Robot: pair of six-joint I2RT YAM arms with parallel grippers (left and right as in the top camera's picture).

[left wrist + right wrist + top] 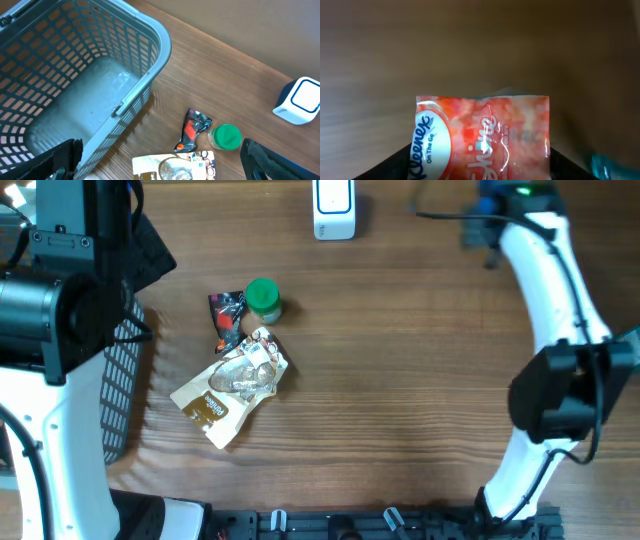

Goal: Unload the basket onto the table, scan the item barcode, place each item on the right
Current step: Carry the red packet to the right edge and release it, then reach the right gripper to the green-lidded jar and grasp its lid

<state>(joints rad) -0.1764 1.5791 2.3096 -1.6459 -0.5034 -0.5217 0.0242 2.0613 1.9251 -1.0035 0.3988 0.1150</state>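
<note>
One tissue pack (pixel 480 135) clamped in right tool (pixel 482 167), left tool (pixel 165 167) wide over basket (pixel 160 55) rim.

Tissue pack (pixel 482 135): orange-red soft plastic pkt w/ white oval at its left reading "Kleenex On The Go" in blue. Sits lower centre of right wrist frame, bottom edge cut off, held betw. the right claw (pixel 482 167) fingers, blurred brown surface (pixel 470 40) behind. Scanner (pixel 333 208): small white box w/ blue-rimmed face, top centre of overhead frame, standing on the surface.
</note>
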